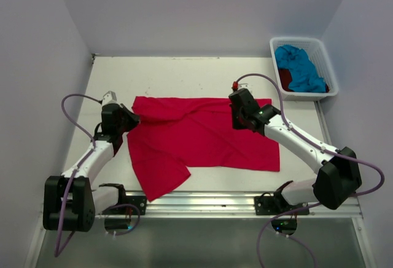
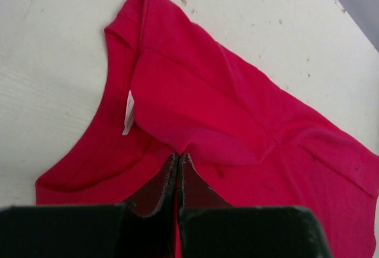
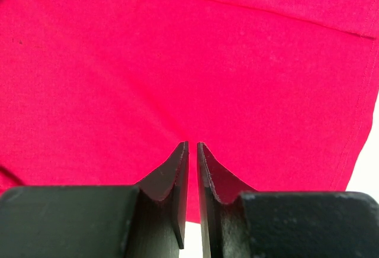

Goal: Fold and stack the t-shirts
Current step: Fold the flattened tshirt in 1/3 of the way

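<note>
1. Red-pink t-shirt: spread open on the table, between the two arms. Long axis left to right, neck end towards the left arm, hem end towards the right. One corner trailing towards the near edge.
2. Left gripper: at the neck end, jaws pressed fully together, tips on a raised fold beside the collar. Cannot tell whether cloth is nipped between them.
3. Right gripper: over the hem end near the far edge, jaws a narrow slit apart, tips well above the cloth. Nothing is caught.
4. One arm at each end, so likely set for a fold across the length. Would need a sure pinch at both ends first.
5. Turquoise t-shirt and dark red t-shirt: bunched in the white basket at the far right corner, well apart from both grippers. Nearer the right arm.
</note>
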